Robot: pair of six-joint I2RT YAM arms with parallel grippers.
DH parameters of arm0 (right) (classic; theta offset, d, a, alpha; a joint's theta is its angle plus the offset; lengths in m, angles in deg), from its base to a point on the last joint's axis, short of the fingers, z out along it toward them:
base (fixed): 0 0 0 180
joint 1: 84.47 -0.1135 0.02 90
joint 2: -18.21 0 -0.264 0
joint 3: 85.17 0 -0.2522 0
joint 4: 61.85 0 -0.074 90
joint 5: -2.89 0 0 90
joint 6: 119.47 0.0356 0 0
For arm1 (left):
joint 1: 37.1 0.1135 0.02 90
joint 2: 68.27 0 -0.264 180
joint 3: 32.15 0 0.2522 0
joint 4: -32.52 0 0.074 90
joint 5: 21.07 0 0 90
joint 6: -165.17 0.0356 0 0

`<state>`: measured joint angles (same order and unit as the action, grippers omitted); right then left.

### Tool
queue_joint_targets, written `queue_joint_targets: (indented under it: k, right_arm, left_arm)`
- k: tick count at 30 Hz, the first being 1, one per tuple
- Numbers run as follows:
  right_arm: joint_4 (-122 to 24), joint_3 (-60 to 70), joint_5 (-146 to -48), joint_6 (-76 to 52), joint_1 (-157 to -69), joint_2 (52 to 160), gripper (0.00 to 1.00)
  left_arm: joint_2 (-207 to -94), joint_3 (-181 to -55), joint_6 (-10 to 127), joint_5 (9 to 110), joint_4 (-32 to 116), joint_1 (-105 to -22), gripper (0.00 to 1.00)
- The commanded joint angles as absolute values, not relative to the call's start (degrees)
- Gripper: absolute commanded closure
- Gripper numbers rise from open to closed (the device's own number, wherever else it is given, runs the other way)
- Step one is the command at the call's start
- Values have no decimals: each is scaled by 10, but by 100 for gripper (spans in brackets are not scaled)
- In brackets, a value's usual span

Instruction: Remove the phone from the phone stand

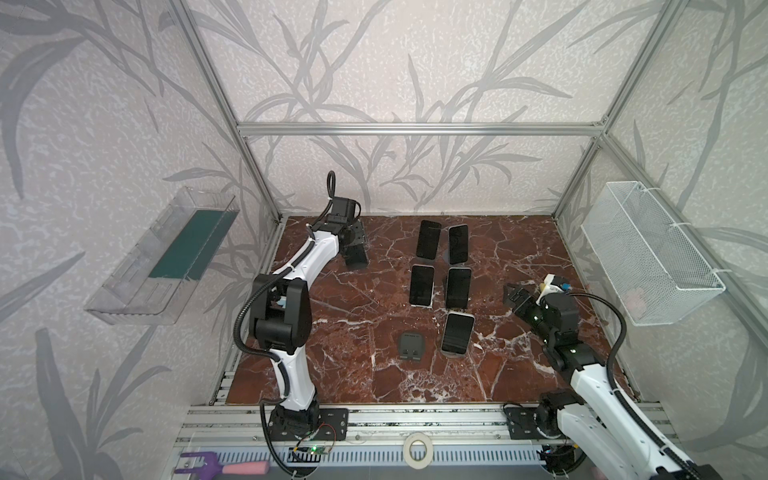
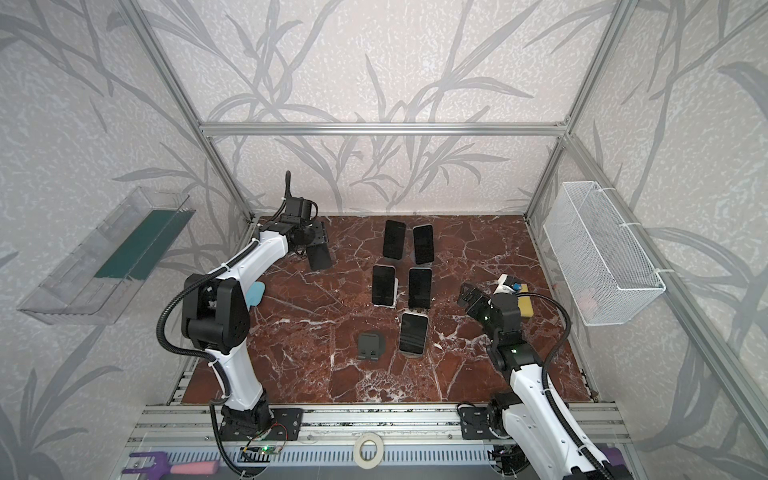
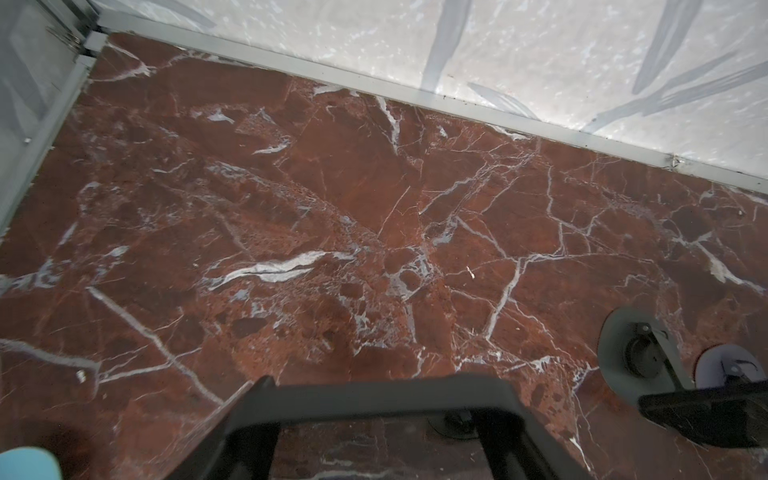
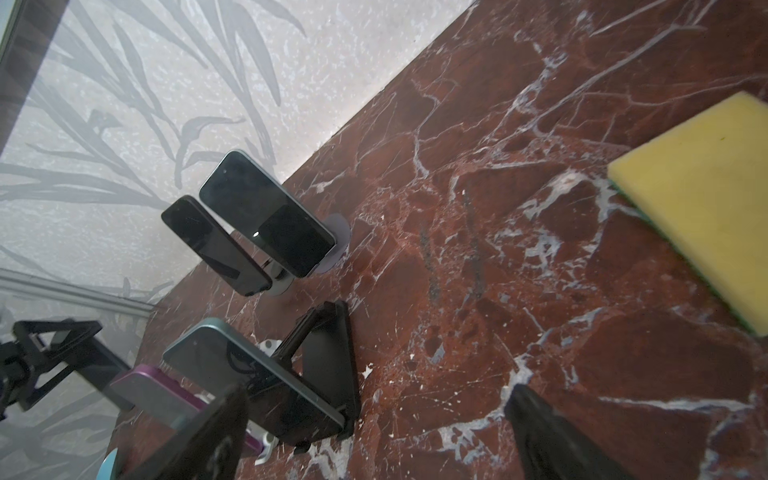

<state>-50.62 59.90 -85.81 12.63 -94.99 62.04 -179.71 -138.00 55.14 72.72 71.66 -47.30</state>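
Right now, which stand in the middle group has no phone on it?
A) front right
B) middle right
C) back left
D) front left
D: the dark stand at the front left is bare, with a propped phone just to its right.

— What is being borne by the red-brown marble tabletop [image 1: 353, 374]?
— Black slab phones [image 1: 422, 285] are being propped on stands mid-table; an empty dark grey plastic stand [image 1: 411, 345] is being kept left of the nearest.
— And the sides?
— Far left, a further black phone [image 1: 358, 259] is being held by the left gripper [image 1: 353, 245]; right, a yellow rectangular sponge [image 4: 702, 199] is being kept.
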Motion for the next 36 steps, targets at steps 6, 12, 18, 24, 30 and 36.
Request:
queue_joint_targets:
  k: [6,12,18,24,30,36]
  right_arm:
    - [-509,588,-822,105,-971,632,4]
    - [-517,595,-816,110,-971,639,4]
    - [-520,592,-824,110,-971,651,4]
    - [-524,594,-818,105,-972,660,4]
    - [-531,594,-829,98,-973,658,4]
    - [-535,589,-818,85,-986,670,4]
  left_arm:
    - [-1916,-1512,584,697,779,-475,46]
    - [-1945,-1528,601,694,790,-475,47]
    - [-1972,-1545,613,674,791,-476,47]
    - [-1997,-1560,619,653,786,-477,47]
    - [-2015,-1569,622,641,788,-481,47]
    - [-2032,-1580,625,642,803,-491,47]
